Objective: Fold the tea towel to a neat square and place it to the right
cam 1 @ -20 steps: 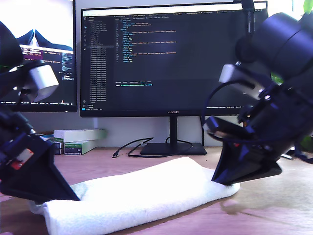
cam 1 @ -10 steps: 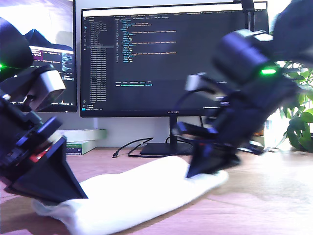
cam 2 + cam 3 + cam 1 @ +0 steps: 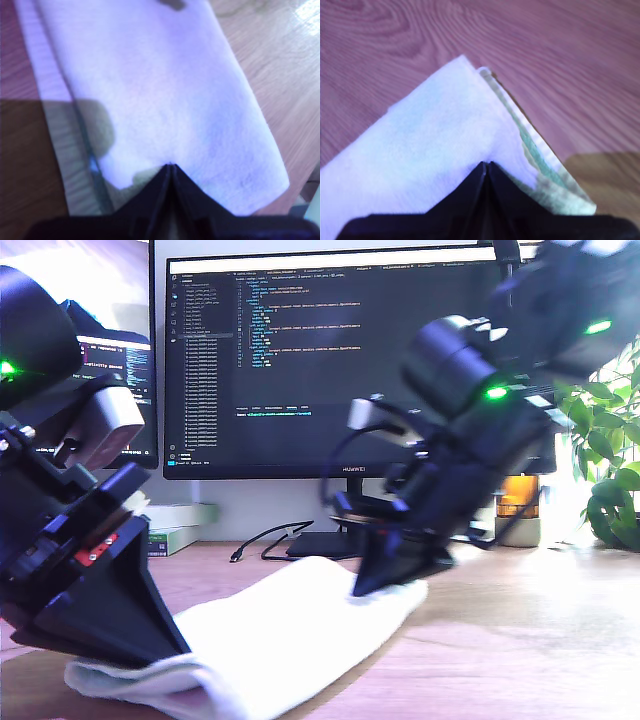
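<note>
Exterior view: the tea towel (image 3: 270,640) lies as a long folded strip on the wooden desk (image 3: 540,640), in front of the monitor (image 3: 340,360). Its long axis runs from near left to far right. An arm pinches each end, probably to bring the two ends together. My first gripper (image 3: 170,165) and my second gripper (image 3: 485,162) each have their jaws closed tight on the cloth.

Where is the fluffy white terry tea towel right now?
The fluffy white terry tea towel lies folded long on the wooden desk, low in the exterior view in front of the monitor, pinched at each end by a gripper.
</note>
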You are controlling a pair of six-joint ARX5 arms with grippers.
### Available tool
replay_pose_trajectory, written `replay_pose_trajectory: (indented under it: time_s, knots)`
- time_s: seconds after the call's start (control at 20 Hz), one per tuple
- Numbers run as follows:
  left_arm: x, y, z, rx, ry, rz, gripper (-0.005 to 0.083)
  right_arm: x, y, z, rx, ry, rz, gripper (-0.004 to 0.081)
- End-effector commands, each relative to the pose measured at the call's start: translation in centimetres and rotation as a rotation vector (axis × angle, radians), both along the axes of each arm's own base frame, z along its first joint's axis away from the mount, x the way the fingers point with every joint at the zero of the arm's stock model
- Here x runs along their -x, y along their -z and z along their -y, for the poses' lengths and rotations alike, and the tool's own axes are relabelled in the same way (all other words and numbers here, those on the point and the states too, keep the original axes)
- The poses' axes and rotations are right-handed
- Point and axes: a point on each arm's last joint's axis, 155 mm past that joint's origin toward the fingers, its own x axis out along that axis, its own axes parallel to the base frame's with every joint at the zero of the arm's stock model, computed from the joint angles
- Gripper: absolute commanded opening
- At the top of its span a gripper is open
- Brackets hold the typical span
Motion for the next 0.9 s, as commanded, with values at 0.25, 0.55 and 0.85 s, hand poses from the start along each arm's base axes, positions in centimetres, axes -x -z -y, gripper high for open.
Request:
replay_pose_trajectory:
  time_s: [0.25, 0.55, 0.85]
  knots:
    - [0.9, 1.5, -0.3, 0.003, -0.026, -0.047, -0.0024, 1.6, 3.1, -2.6, 0.025, -0.081, -0.033, -0.0011]
    - [-0.9, 0.9, -0.5, -0.003, -0.038, 0.052, -0.0023, -0.5, 2.2, -2.3, 0.03, -0.091, 0.041, -0.0011]
    - [-1.2, -2.8, 0.9, 0.091, 0.009, 0.124, -0.0023, -1.7, -2.9, -1.9, -0.013, -0.085, 0.103, -0.0011]
